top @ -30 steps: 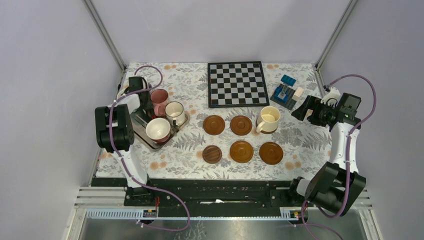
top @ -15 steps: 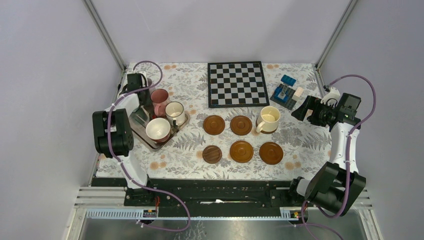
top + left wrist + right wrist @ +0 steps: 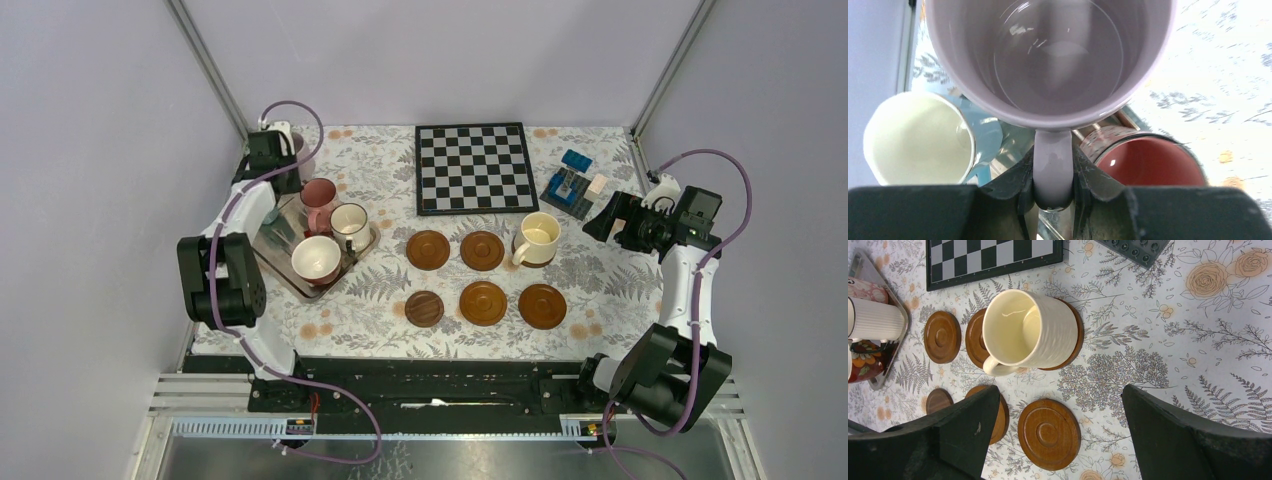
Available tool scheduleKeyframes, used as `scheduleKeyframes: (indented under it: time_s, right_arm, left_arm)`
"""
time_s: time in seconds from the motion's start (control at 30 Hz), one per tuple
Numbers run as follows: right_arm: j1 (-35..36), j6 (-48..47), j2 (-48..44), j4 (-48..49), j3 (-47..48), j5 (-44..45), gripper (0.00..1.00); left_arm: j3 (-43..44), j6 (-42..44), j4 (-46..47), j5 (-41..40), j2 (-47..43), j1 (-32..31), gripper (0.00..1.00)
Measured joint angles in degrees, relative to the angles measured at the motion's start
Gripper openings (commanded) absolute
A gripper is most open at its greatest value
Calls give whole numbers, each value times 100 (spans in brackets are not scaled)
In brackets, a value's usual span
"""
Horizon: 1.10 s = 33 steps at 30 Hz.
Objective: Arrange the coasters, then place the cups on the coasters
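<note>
My left gripper (image 3: 1053, 185) is shut on the handle of a lilac cup (image 3: 1048, 55), held above the far left of the metal tray (image 3: 300, 280). Below it stand a light blue cup (image 3: 918, 137) and a red-lined cup (image 3: 1148, 162). A ribbed white cup (image 3: 350, 225) and a white-lined dark cup (image 3: 316, 258) also sit on the tray. Six coasters lie in two rows; the near left one (image 3: 424, 308) is darker. A cream-yellow cup (image 3: 538, 237) stands on the far right coaster (image 3: 1075, 335). My right gripper (image 3: 1060, 392) hangs open and empty, right of that cup.
A chessboard (image 3: 475, 167) lies at the back centre. A blue block toy (image 3: 572, 185) sits at the back right, close to my right gripper. Bare coasters (image 3: 482, 250) fill the middle of the flowered cloth. Frame posts stand at both back corners.
My left gripper has lifted the lilac cup off the tray and carried it toward the far left corner. The right arm has not moved.
</note>
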Motion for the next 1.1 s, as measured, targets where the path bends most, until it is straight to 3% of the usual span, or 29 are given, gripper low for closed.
scheduleKeyframes:
  time_s: [0.33,0.7,1.1]
  right_arm:
    - [0,2,-4,-7,0,0,100]
    - [0,398,-236,96,9,15,100]
    - [9,1156,-72,109,535,656,100]
  left_arm:
    - [1073,2,-400,9,-553,-833,0]
    - [1040,-260,-1071,-13,-1460,-3416,0]
    - [909,-514,-1467,-173,-1388,-5445,0]
